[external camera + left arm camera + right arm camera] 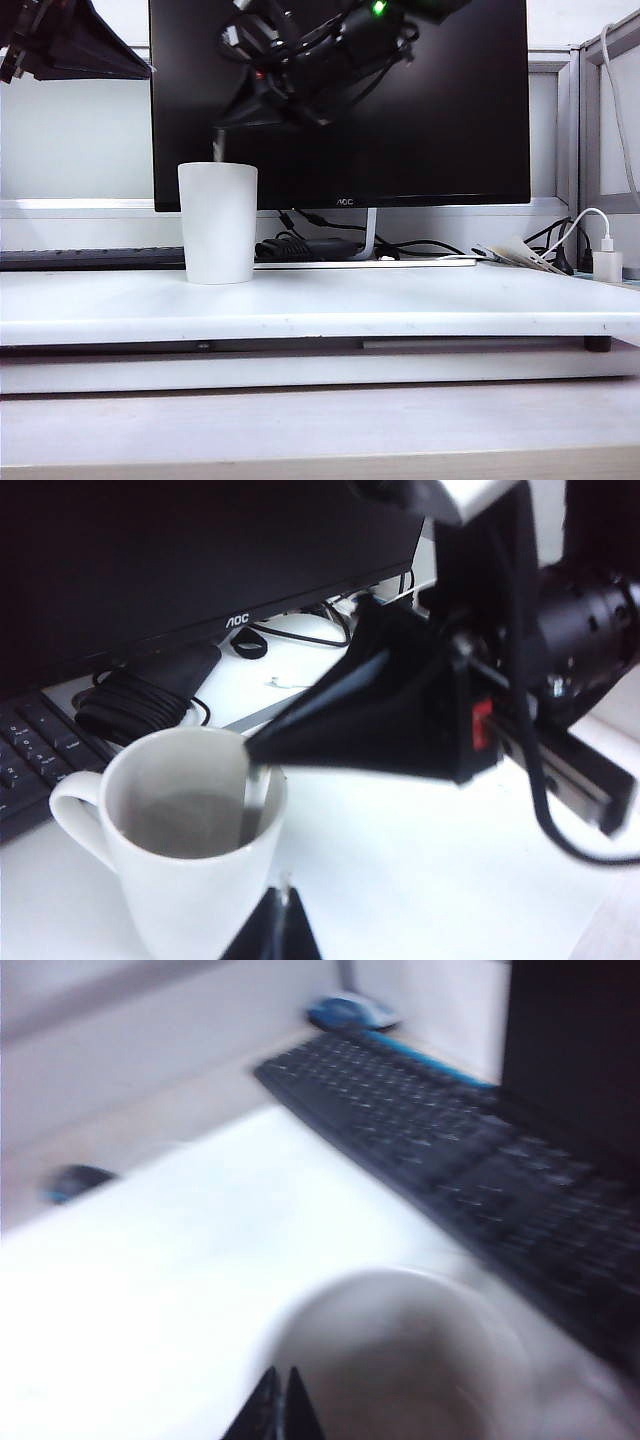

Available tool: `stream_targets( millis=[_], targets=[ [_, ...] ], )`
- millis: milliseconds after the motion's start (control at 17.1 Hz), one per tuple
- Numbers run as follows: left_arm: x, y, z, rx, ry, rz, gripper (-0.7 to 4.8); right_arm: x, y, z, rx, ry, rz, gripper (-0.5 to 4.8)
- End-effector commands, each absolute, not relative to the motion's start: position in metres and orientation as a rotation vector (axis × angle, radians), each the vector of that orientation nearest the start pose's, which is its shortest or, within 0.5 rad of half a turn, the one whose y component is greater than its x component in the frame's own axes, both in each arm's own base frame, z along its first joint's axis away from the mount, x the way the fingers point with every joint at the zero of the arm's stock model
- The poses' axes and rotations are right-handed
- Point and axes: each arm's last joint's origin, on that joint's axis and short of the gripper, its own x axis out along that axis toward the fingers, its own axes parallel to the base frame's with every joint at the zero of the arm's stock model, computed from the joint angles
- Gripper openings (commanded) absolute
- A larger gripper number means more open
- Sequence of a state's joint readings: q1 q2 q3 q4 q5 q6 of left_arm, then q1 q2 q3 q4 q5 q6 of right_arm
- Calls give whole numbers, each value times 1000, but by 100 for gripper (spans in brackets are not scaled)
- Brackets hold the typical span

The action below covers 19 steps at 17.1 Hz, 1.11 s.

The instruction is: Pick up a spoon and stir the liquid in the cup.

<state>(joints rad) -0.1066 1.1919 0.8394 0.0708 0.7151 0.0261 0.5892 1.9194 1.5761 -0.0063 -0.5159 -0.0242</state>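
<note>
Cup (217, 224): upright near keyboard, open surface rightward. Spoon (252, 805): inside cup, pinched by right gripper (250, 752) above rim. Left gripper (272, 920): up left, apart from cup, fingers together, empty.

The cup (217, 223) stands on the tabletop (400, 300), left of centre in the exterior view. The spoon (218, 146) stands in the cup, its handle rising above the rim. The right tool (226, 118), reaching across from the right, sits directly above the cup, pinched onto the spoon. The left tool (60, 45) hangs up left, apart from the cup. A monitor (430, 100) stands behind the cup, with a keyboard (90, 258) behind-left and a charger (607, 262) far right.
</note>
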Motion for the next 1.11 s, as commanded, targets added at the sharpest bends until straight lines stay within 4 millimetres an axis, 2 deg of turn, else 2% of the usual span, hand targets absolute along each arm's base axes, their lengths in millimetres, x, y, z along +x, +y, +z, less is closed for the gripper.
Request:
stream_targets(
  millis=[59,117,176,234,351,468,644,702,819,936,1112],
  targets=[
    [256,-47,300,-57,244,-827,-5,368,255,293,-66,368,1016,13],
    [256,-47,300,-57,244,-827,-5,368,255,294,-69,364,1001,69],
    [256,-47,300,-56,243,-825,-5,369,255,294,-70,355,988,191],
    [256,-47,300,-56,243,-826,-5,369,255,295,-72,353,978,213],
    [256,-47,300,-56,243,-826,-5,368,254,298,-71,340,975,212],
    [256,-47,300,-56,243,-826,-5,365,252,310,-63,298,976,212],
    [256,-47,300,-57,244,-827,-5,349,242,341,-47,241,975,211],
    [256,-47,300,-58,244,-827,-5,344,238,350,-47,236,976,193],
    [255,-46,301,-80,249,-822,-5,330,229,366,-48,246,976,-9],
    [245,-45,305,-86,262,-821,-5,313,218,378,-54,309,974,-6],
    [219,-42,301,-86,237,-807,-5,285,204,378,-68,368,983,-6]
  ],
)
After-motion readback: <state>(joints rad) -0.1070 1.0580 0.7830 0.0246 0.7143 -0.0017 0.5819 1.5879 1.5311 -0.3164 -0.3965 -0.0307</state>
